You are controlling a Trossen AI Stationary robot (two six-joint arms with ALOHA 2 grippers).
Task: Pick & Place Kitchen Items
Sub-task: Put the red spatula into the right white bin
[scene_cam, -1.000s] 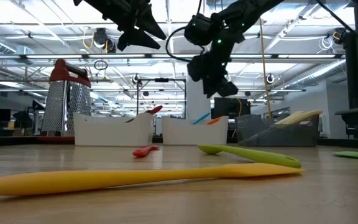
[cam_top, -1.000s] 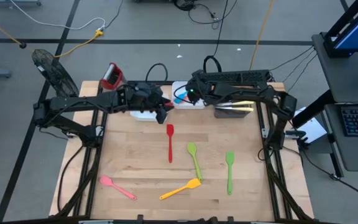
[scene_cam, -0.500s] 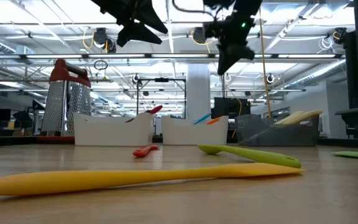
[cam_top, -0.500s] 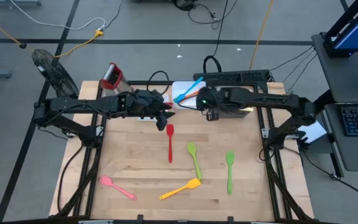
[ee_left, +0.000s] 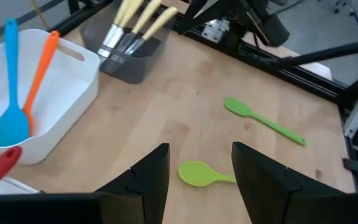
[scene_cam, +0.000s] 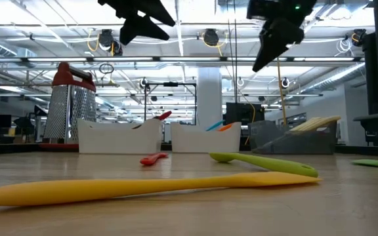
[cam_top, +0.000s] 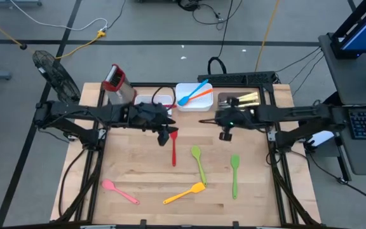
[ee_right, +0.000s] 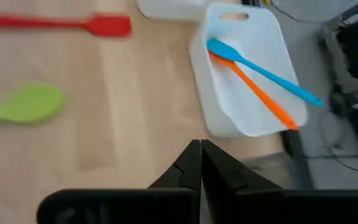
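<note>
High view shows the left gripper (cam_top: 164, 129), fingers spread and empty, above the red spatula (cam_top: 173, 145) near the table's back; best lower straight onto its handle mid-length, while the right gripper (cam_top: 224, 132), fingers together and empty, stays aside.

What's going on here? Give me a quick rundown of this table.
Two robot arms are sorting kitchen utensils into trays at the table's far edge. The white tray already holds a blue spatula and an orange one. The right gripper, shut and empty, hangs over bare table in front of the trays. The left gripper, open, hovers beside the red spatula. Two green spoons, a yellow spatula and a pink spoon lie loose on the table.
</note>
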